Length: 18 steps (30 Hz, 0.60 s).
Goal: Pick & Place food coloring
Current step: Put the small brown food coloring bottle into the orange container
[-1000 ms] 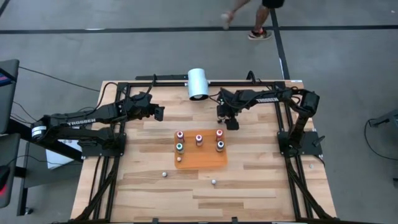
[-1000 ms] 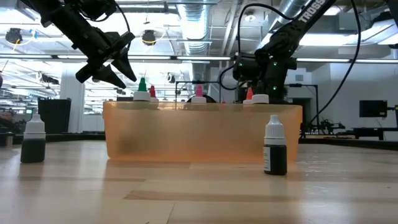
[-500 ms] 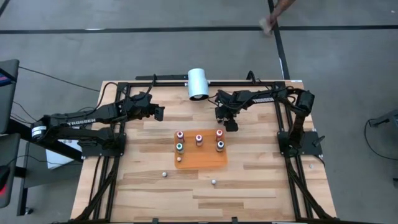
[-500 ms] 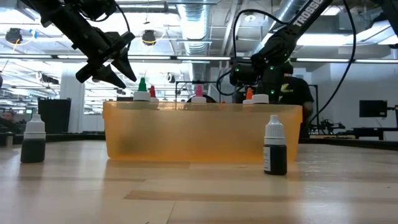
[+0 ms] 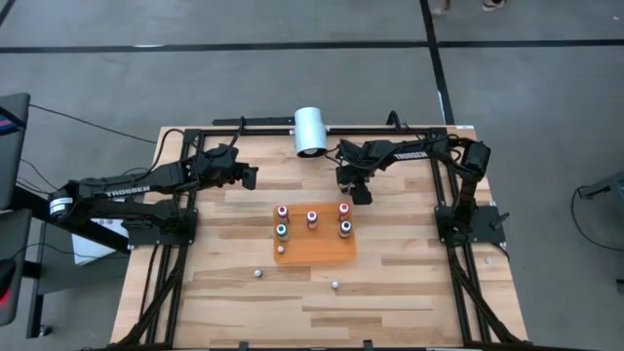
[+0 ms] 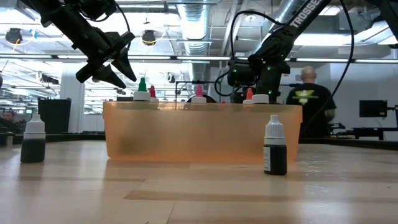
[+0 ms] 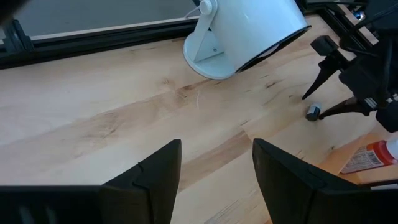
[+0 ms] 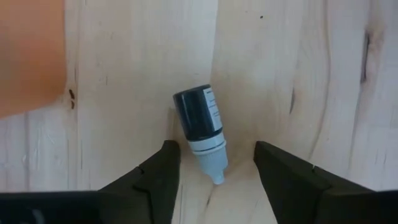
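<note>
A dark food coloring bottle (image 8: 200, 124) with a pale cap lies on its side on the bare wood, just beyond the orange tray's (image 5: 314, 251) far right corner. My right gripper (image 8: 216, 149) (image 5: 358, 192) hovers over it, open, one finger on either side, touching nothing. The bottle also shows in the left wrist view (image 7: 312, 112). Several bottles stand upright in the tray. Two more stand on the table near its front, one (image 5: 257, 274) left, one (image 5: 334, 285) right. My left gripper (image 5: 250, 177) (image 7: 216, 146) is open and empty at the far left.
A big white cylinder (image 5: 310, 132) lies at the table's far edge between the two arms. The black frame rails (image 5: 263, 125) run along the far edge and sides. A person (image 6: 306, 102) stands in the room beyond the table. Bare wood lies near the front edge.
My right gripper has shifted slightly toward the table's left edge, staying open over the lying bottle. A person has walked across the room behind the table.
</note>
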{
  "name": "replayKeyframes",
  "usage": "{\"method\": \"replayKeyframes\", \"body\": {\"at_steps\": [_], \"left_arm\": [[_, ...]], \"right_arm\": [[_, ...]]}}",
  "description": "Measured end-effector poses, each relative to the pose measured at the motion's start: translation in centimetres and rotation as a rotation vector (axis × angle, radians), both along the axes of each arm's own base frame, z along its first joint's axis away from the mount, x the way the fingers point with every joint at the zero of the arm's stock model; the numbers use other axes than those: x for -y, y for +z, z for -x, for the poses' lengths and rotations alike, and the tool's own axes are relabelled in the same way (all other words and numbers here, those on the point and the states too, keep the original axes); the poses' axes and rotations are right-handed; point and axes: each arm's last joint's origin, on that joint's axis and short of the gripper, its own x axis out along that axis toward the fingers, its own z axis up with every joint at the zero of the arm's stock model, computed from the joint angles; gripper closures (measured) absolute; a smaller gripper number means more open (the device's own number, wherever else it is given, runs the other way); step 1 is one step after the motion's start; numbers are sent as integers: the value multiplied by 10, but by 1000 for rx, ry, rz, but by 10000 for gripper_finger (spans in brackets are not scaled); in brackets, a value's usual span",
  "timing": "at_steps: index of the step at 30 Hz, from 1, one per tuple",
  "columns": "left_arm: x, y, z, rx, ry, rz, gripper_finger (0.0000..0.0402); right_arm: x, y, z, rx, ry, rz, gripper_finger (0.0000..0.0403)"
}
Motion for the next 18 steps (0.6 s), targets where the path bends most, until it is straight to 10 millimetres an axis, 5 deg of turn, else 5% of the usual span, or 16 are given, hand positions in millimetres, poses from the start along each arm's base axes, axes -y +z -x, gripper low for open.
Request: {"method": "replayKeyframes", "body": {"at_steps": [18], "left_arm": [[0, 0, 0, -1, 0, -2, 212]], "right_arm": [[0, -1, 1, -21, 16, 8, 304]]}}
